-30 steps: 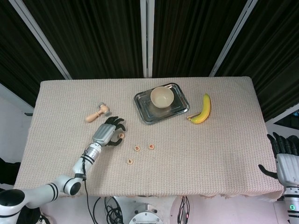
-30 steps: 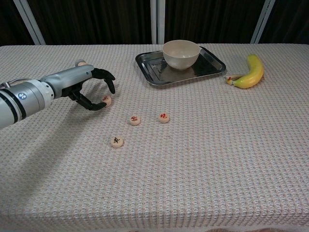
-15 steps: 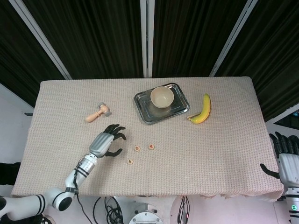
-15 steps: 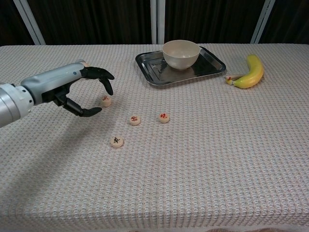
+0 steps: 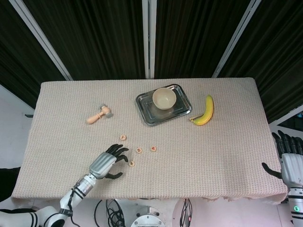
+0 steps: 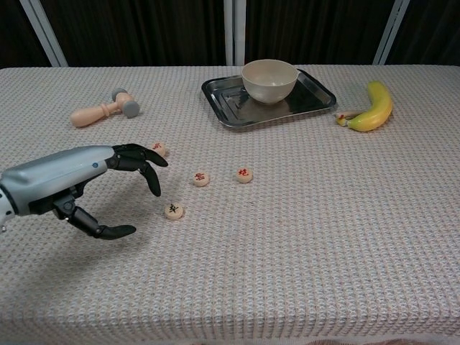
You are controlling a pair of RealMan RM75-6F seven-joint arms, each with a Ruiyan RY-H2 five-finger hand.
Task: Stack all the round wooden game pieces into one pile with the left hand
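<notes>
Chest view showed the left hand (image 6: 86, 188) empty, fingers spread, just beside the nearest round wooden game piece (image 6: 173, 210). All four pieces lay separate on the beige woven tabletop (image 6: 309, 237). Reaching seemed underway; next it should pinch this piece.

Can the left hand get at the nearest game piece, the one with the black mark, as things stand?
Probably yes: the left hand is open beside the black-marked piece, with bare cloth between them and nothing on top.

left robot hand (image 5: 105, 164) — fingers spread, empty | nearest wooden piece (image 5: 132, 164) — just beside fingertips
</notes>
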